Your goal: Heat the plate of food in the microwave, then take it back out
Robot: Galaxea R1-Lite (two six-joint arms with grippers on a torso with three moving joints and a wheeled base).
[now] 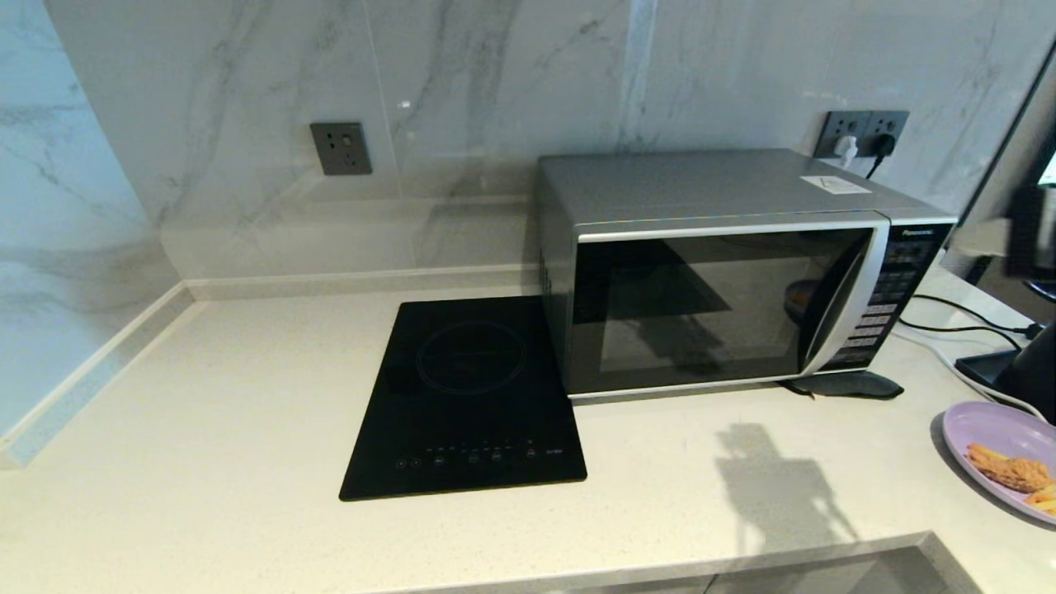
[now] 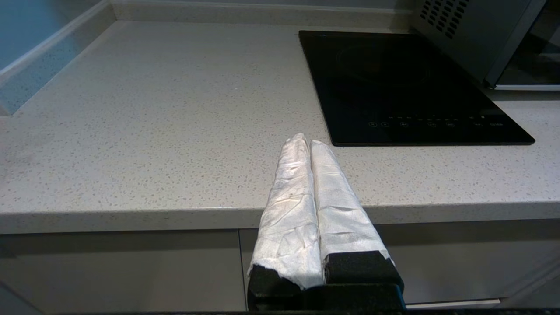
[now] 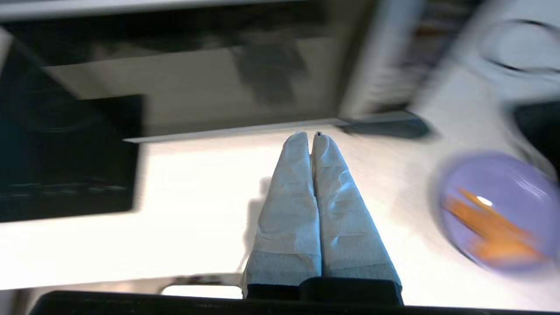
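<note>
The left pincer (image 2: 305,142) is seen clenched on nothing, its white-wrapped fingers (image 2: 291,192) pressed together, parked at the front edge of the pale speckled surface (image 1: 247,371), short of the front left corner of the flat black cooktop (image 1: 466,396). The cooktop lies flat near the middle of the surface, and just beside its right edge the microwave (image 1: 726,272) is set toward the back wall with its dark glass door closed. A dark flat pad (image 1: 846,384) is tucked under the microwave's front right corner. The right pincer (image 3: 311,139) is also clenched and empty, held above the surface in front of the microwave. The plate of food (image 1: 1002,458) rests at the right edge of the surface, well apart from the microwave, with brown and golden pieces on it.
</note>
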